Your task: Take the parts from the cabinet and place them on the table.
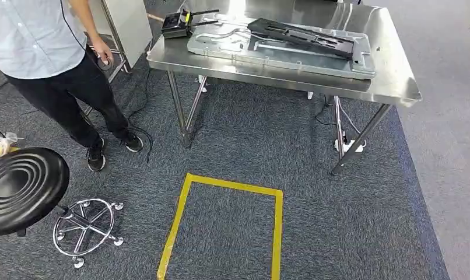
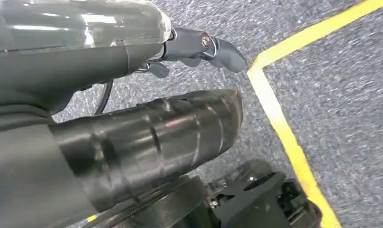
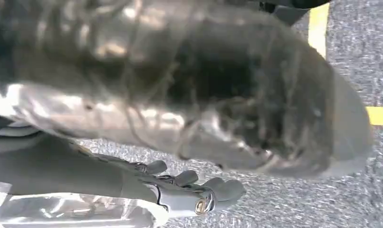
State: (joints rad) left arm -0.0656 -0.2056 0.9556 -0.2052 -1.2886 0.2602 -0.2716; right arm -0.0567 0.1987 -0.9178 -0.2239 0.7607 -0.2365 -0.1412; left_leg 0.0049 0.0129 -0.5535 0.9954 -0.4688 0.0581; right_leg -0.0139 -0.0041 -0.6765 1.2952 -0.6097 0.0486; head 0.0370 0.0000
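A steel table (image 1: pixel 396 81) stands ahead of me in the head view. On it lies a large grey metal panel (image 1: pixel 291 55), and a long black part (image 1: pixel 305 36) rests on top of the panel. My left hand (image 2: pixel 180 99) hangs over the carpet with its thumb and fingers apart and nothing in them. My right hand (image 3: pixel 213 142) also hangs above the floor, fingers loosely extended and holding nothing.
A black box with antennas (image 1: pixel 177 24) sits at the table's far left corner. A person (image 1: pixel 40 46) stands at the left beside a white cabinet (image 1: pixel 127 23). A black stool (image 1: pixel 20 186) is at my near left. Yellow tape (image 1: pixel 232 186) marks a square on the carpet.
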